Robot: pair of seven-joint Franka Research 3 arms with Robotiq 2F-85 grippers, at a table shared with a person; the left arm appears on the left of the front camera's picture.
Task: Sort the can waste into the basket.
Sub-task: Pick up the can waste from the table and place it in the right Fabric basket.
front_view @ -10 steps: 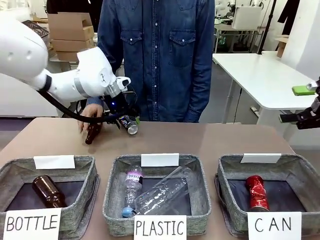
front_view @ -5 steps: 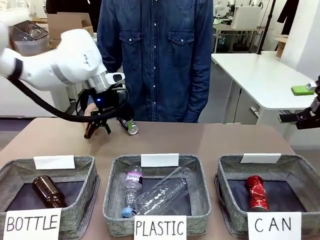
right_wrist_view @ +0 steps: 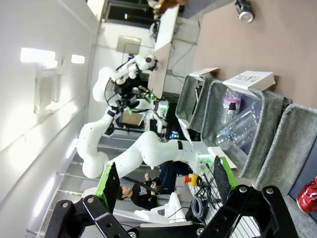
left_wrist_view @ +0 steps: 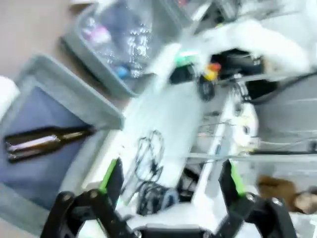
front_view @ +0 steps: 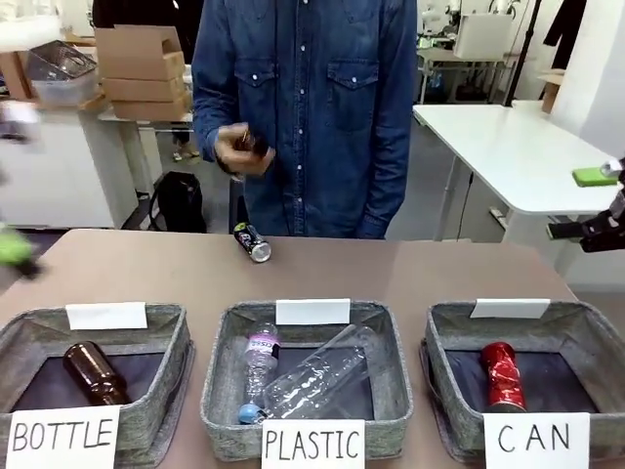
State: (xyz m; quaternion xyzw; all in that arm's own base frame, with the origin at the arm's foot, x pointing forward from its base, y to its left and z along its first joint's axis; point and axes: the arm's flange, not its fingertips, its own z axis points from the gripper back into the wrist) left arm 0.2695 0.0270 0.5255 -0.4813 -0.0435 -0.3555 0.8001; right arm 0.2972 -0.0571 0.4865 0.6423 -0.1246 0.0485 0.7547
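A black-and-silver can (front_view: 252,242) lies on its side on the brown table at the far middle, close to the person. A red can (front_view: 502,376) lies inside the CAN basket (front_view: 454,332) at the near right. My left gripper (left_wrist_view: 172,178) is open and holds nothing; in its blurred view it hangs over the table's near left edge by the BOTTLE basket (left_wrist_view: 74,94). My right gripper (right_wrist_view: 165,182) is open and holds nothing, off the table's right side. In the right wrist view the black-and-silver can (right_wrist_view: 243,9) is far off and the red can (right_wrist_view: 309,196) shows at the lower right.
The person stands at the far side and holds a brown bottle (front_view: 244,147) at chest height. The BOTTLE basket (front_view: 176,337) holds a brown bottle (front_view: 90,373). The PLASTIC basket (front_view: 391,352) holds clear plastic bottles (front_view: 312,376).
My left arm has swung away from the far middle, out past the left edge. The person lifted the brown bottle off the table to chest height. The black-and-silver can stayed put.
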